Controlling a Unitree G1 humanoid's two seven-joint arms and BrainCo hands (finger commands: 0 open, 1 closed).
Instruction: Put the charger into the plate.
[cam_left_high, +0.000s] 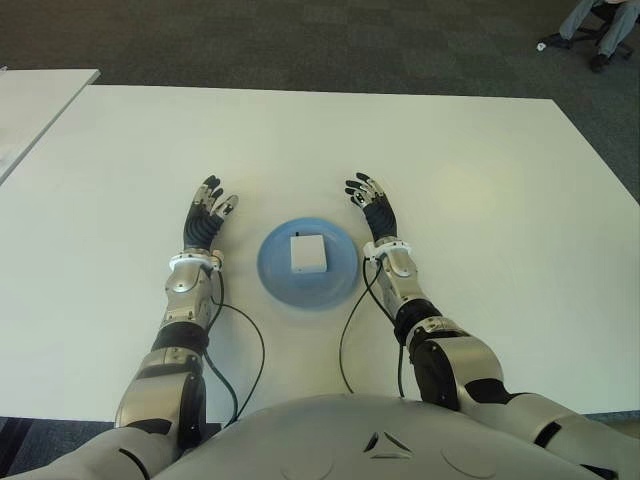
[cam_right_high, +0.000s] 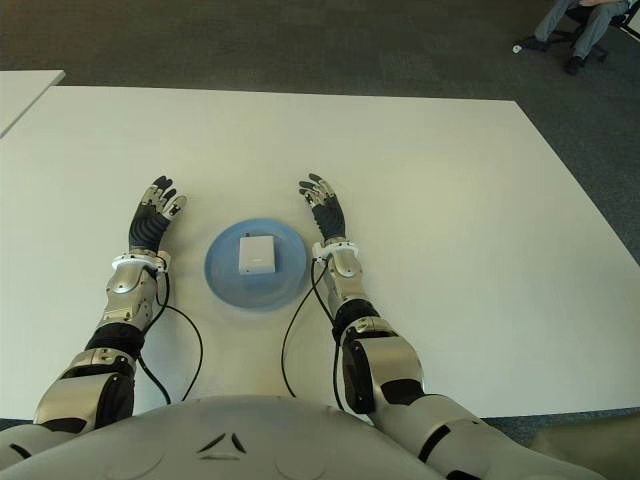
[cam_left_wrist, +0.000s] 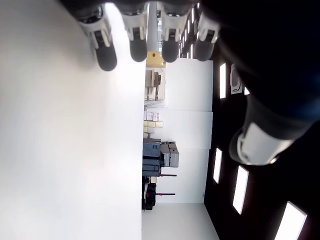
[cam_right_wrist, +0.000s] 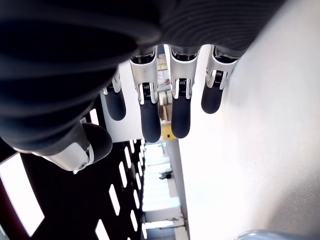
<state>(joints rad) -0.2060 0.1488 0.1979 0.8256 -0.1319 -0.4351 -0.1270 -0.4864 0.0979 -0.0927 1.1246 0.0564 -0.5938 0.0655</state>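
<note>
White charger (cam_left_high: 308, 252) in blue plate (cam_left_high: 275, 275) | left hand (cam_left_high: 207, 219), right hand (cam_left_high: 373, 210) flank it (fingers spread, empty)

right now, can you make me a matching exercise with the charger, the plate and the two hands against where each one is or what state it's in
Column 1
1. charger
2. plate
3. left hand
4. right hand

Column 2
A. blue, on the white table between the two hands
B. fingers spread, holding nothing, on the plate's right
C. white block lying in the plate
D. fingers spread, holding nothing, on the plate's left

Pairs: 1-C, 2-A, 3-D, 4-B
</note>
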